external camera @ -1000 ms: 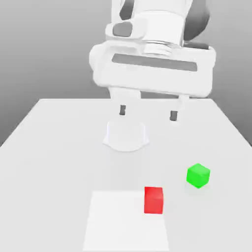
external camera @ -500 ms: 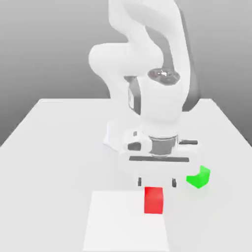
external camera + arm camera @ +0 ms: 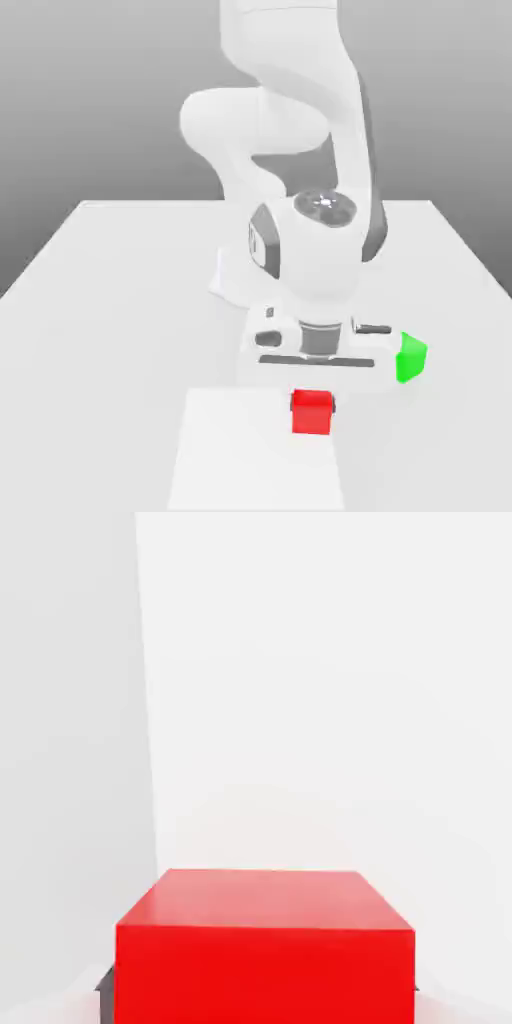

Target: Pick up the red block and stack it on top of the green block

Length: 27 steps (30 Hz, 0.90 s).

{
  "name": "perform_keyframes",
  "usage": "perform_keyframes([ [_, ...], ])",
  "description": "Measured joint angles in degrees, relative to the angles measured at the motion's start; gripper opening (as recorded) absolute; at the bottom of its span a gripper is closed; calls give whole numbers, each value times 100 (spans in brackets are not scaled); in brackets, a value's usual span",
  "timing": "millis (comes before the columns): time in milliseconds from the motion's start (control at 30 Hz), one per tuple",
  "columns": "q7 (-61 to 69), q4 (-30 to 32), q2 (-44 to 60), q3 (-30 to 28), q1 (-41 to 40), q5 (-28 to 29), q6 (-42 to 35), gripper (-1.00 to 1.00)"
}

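Red block on the table, pinched between the narrowed claw's fingers.

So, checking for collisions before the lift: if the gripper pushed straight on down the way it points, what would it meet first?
Probably the table: the gripper points down with the red block already between its fingers, and nothing else seems to lie below.

1. You see the red block in plain bright red, with no marks.
2. The green block is plain bright green.
3. Your arm is white with dark grey parts.
4. The table is pale, with a whiter square patch.
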<state>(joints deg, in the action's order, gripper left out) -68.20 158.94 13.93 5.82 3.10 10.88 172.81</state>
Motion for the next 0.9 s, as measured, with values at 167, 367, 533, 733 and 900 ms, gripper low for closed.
perform_keyframes([
  [167, 264, 28, -414, 341, -242, -385, -332, -100],
  [367, 650, 114, -1039, 594, -360, -915, -848, -100],
  [533, 730, 228, -1470, 681, -386, -1127, -1224, -100],
  [733, -963, 434, -2000, 1260, 183, -1349, -1604, -100],
  [900, -2302, 631, -2475, 1851, 690, -1915, -1847, -100],
])
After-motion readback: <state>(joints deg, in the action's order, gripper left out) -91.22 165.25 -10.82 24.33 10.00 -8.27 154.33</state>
